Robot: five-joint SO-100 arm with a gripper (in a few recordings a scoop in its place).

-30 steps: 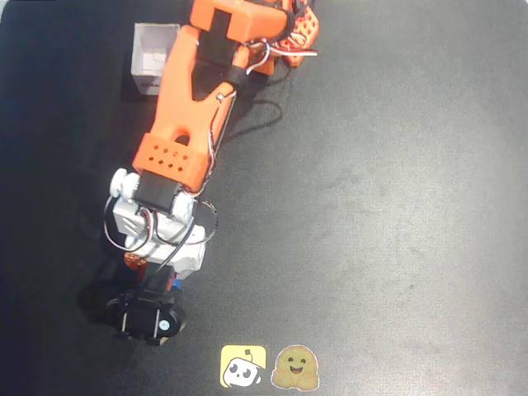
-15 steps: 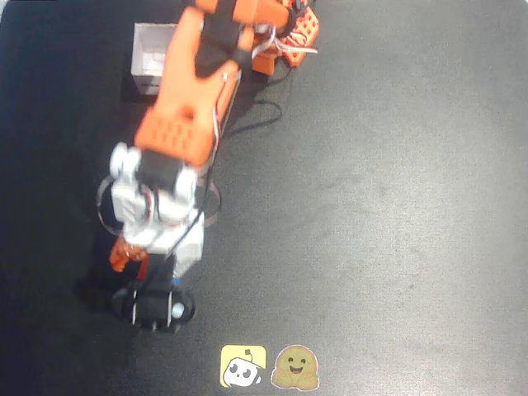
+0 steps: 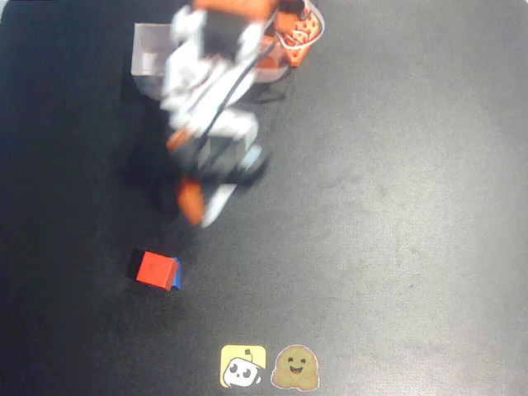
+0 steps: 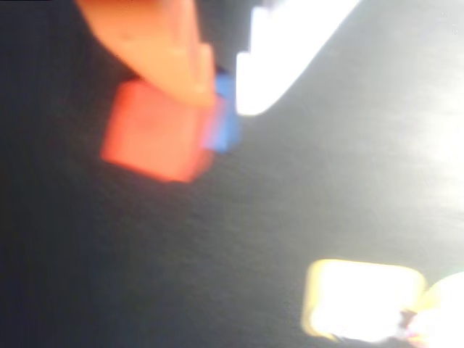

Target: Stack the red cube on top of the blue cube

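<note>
The red cube (image 3: 154,269) was seen in the overhead view resting on top of the blue cube (image 3: 176,275), of which only a thin strip along the right side was left uncovered. The stack stood on the black bench (image 3: 388,206) in its lower left part, well apart from the left edge and near, but not touching, the two stickers at the bottom edge: a yellow sticker (image 3: 242,366) and a brown smiling sticker (image 3: 296,367). Open bench surface lay on all sides of the stack, and the whole right half of the bench was bare.

The gripper (image 3: 202,202) was blurred in the overhead view, pointing down and left, above the stack and clear of it, with dark bench between the fingertips and the red cube. In the wrist view the gripper (image 4: 221,83) was shown with its orange finger (image 4: 156,47) and white finger (image 4: 283,51) closed together, nothing held between them; the red cube (image 4: 152,138) and a sliver of the blue cube (image 4: 226,123) were seen beyond the tips.

A white box (image 3: 148,62) stood near the top edge of the bench, partly covered by the arm (image 3: 206,82), beside the orange base (image 3: 297,33).
</note>
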